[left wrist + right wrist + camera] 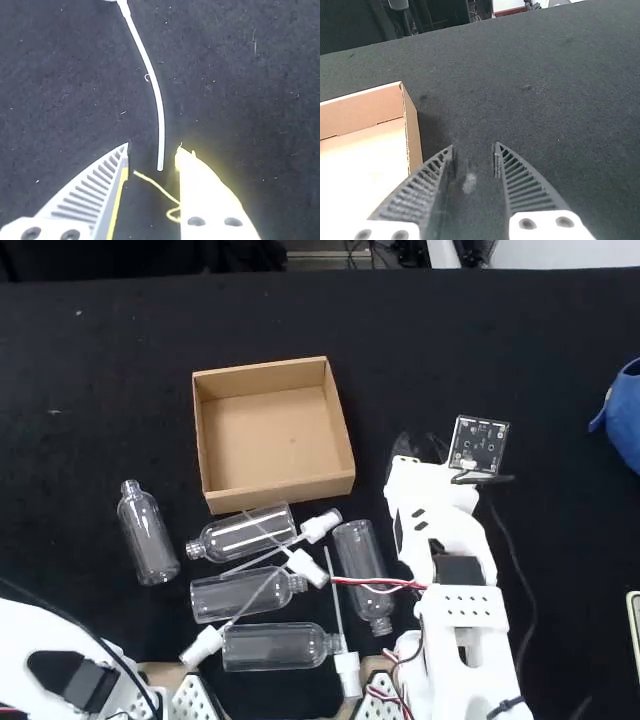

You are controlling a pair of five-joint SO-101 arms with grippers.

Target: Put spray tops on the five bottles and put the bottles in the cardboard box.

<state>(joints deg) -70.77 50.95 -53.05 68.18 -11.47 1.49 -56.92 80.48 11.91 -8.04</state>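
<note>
An open, empty cardboard box [270, 430] sits mid-table. In front of it lie several clear bottles without tops: one [143, 530] to the left, three [245, 533] [245, 593] [278, 645] stacked front to back, and one [363, 560] on the right. White spray tops [320, 527] [305, 567] [203, 645] [347, 670] with thin tubes lie among them. My right gripper [473, 150] hovers open over bare cloth just right of the box [365, 130]. My left gripper [152, 152] is open, low over the cloth, with the end of a white dip tube [150, 80] between its fingertips.
The white right arm [450, 580] stretches from the front edge beside the rightmost bottle. The left arm [70, 675] sits at the front left corner. A blue object [625, 420] lies at the right edge. Black cloth extends behind and to the right of the box.
</note>
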